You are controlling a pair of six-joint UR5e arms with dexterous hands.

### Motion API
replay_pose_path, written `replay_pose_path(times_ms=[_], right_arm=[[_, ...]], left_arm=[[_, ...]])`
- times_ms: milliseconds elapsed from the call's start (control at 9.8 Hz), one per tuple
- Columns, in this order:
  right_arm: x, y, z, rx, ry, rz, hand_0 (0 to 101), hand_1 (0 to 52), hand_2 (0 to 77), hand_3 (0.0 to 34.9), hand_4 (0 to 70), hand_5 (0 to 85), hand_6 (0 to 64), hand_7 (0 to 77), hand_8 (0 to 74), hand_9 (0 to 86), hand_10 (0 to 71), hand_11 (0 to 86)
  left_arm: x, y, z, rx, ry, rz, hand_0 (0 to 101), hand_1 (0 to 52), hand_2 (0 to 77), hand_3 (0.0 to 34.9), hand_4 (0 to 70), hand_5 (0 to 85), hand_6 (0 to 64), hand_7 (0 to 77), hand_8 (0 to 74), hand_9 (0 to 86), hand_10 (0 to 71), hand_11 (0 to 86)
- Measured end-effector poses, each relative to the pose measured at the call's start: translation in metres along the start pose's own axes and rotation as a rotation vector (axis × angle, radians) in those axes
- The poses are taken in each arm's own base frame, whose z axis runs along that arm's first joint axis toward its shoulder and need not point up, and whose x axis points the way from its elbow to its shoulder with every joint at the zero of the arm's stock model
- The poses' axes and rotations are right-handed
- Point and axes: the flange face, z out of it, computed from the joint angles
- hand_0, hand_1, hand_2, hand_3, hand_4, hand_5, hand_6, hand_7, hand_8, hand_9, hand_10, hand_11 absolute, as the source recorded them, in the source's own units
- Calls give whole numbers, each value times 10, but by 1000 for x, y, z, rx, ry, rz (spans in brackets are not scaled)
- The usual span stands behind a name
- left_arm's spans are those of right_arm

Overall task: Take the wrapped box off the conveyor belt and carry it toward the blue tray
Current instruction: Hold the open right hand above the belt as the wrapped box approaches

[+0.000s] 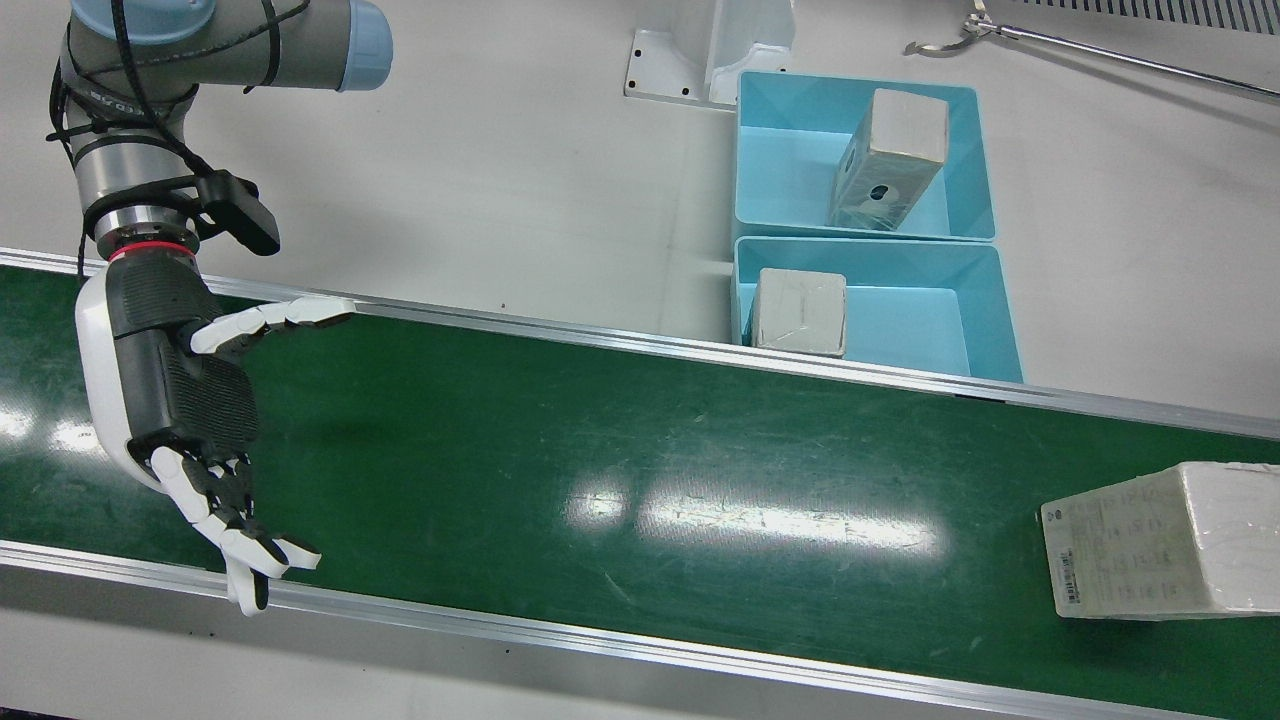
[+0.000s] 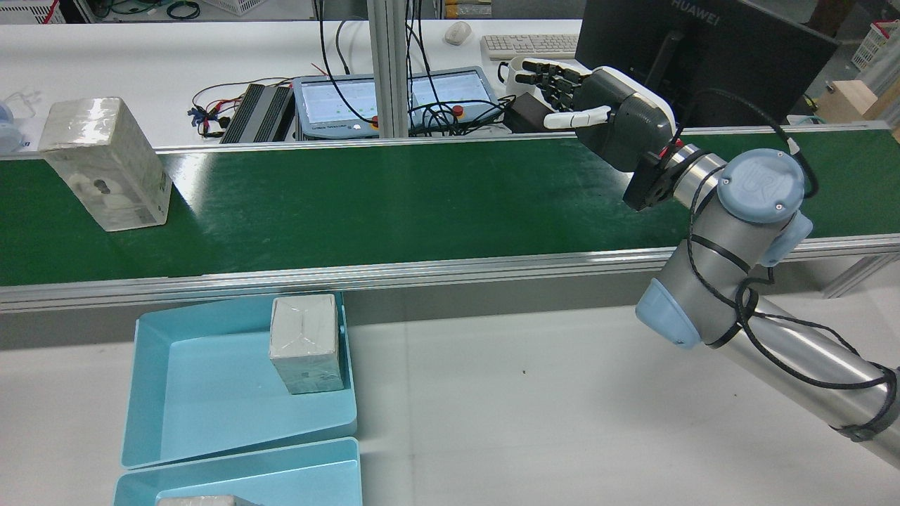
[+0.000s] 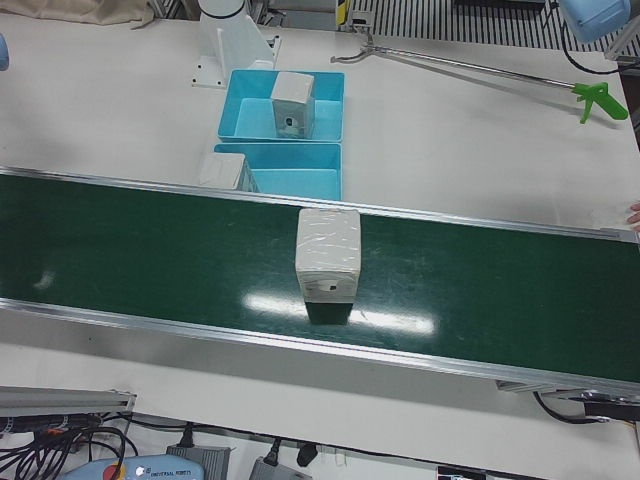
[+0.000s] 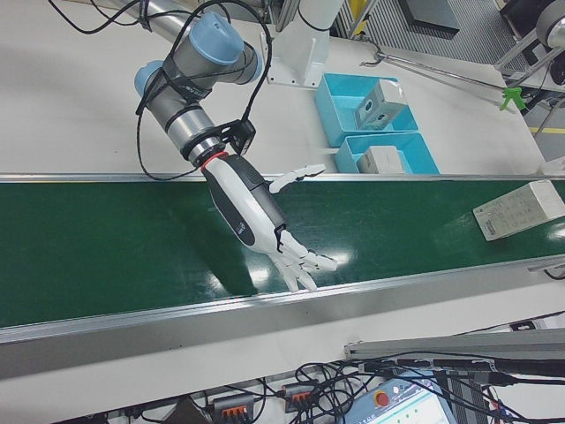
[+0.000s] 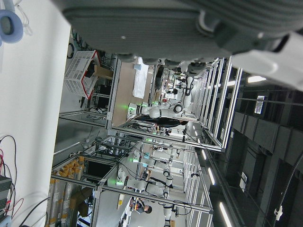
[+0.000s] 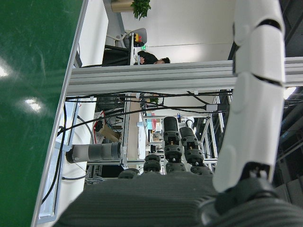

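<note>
The wrapped box point(image 1: 1165, 540) is white and film-wrapped. It stands on the green conveyor belt point(image 1: 600, 430), also seen in the rear view point(image 2: 105, 165), left-front view point(image 3: 328, 250) and right-front view point(image 4: 516, 210). My right hand point(image 1: 190, 400) hovers over the belt's other end, far from the box, open with fingers spread point(image 2: 605, 105) point(image 4: 256, 212). Two blue trays point(image 1: 920, 330) point(image 1: 790, 170) sit beside the belt, each with a wrapped box inside. The left hand view shows only the edge of my left hand point(image 5: 189, 28); its fingers are hidden.
A long grabber tool point(image 1: 1100, 55) lies on the white table behind the trays. An arm pedestal point(image 1: 720, 50) stands next to the far tray. A monitor point(image 2: 703, 56), keyboard and cables sit beyond the belt's far rail.
</note>
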Motion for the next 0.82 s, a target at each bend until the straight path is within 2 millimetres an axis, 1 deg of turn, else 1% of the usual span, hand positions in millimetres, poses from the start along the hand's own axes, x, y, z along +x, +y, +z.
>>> replay_pose_path(times_ms=[102,204,306,408,816], right_arm=[[0,-1,-1,-4,1,4,463,125,131,0,109,136,71,202,44,54,0,11],[0,-2,-1,-20,0,9,454,104,125,0,93,125,71,185,44,60,0,11],[0,-2,0,-36,-2,12,454,104,125,0,93,125,71,185,44,60,0,11],[0,-2,1,-49,-3,15,439,104,125,0,115,131,71,196,60,71,0,11],[1,-7,-3,-51,-1,18,438,104,125,0,125,131,76,196,55,76,0,11]], left_arm=[[0,0,0,0,0,0,0,0,11,0,5,11,5,5,5,0,5,0],[0,0,0,0,0,0,0,0,11,0,5,11,5,5,5,0,5,5],[0,0,0,0,0,0,0,0,11,0,5,11,5,5,5,0,5,5],[0,0,0,0,0,0,0,0,5,0,5,11,0,5,5,0,0,0],[0,0,0,0,0,0,0,0,11,0,5,11,0,5,5,5,5,0]])
